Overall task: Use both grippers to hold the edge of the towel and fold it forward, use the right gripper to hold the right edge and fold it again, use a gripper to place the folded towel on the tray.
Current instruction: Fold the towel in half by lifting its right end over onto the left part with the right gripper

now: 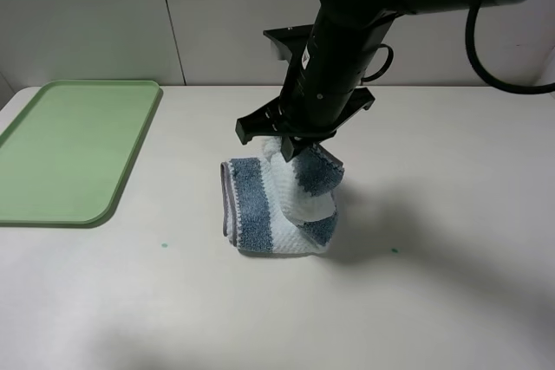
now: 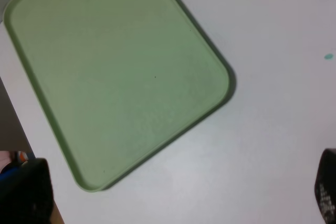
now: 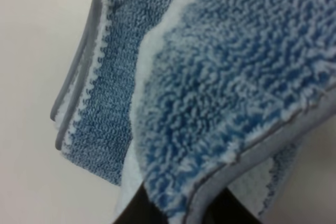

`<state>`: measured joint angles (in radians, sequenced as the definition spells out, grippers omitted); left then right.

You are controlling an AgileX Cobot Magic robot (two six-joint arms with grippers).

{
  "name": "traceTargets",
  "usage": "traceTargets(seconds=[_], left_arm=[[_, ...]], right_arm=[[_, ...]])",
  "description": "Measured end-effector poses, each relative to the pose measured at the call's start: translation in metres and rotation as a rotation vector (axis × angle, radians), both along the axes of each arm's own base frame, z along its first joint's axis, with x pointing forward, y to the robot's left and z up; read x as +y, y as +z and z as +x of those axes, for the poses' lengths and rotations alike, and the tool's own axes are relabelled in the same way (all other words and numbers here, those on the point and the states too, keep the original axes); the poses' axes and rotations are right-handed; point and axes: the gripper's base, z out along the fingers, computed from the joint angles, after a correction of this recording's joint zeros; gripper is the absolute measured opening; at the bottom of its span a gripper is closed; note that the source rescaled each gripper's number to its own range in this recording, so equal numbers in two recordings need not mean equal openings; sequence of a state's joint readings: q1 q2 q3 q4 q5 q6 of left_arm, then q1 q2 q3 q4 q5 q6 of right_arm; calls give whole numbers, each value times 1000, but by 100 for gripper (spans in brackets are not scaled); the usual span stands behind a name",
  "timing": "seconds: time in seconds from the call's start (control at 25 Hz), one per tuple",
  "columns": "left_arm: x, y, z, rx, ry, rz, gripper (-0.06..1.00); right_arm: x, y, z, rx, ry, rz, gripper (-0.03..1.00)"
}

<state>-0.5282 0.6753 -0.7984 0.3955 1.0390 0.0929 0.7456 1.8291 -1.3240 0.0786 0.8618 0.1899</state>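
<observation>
Soft, light and limp, the towel (image 1: pixel 260 205) sags from the right tool (image 1: pixel 290 146), clamped narrow on its grey hem (image 3: pixel 262 142), likely the firmest place to grip.

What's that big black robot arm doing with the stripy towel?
The right pincer is pinching one edge of the blue-grey and white striped terry towel and holding that part up over the rest. The rest lies folded on the white table. The flat light-green plastic tray sits off to the left of the towel. The towel is not on it yet.
</observation>
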Motion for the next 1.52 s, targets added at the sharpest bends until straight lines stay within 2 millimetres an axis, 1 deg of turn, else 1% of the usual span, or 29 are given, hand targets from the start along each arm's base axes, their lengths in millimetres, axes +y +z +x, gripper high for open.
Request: traceTargets(seconds=[0.32,0.4,0.8,1.24,1.44,1.52], left_arm=[[0,0,0,0,0,0,100],[0,0,0,0,0,0,100],[0,0,0,0,0,0,100],[0,0,0,0,0,0,100],[0,0,0,0,0,0,100],[0,0,0,0,0,0,100]], right_arm=[[16,-20,-2,13,14,16,6],[17,-22,-1,16,14,16,6],[26,-51,1,50,12,0,6],[29,-64,3,63,2,-3,6],[30,-66,3,69,1,0,6],[30,-66,3,69,4,1,8]])
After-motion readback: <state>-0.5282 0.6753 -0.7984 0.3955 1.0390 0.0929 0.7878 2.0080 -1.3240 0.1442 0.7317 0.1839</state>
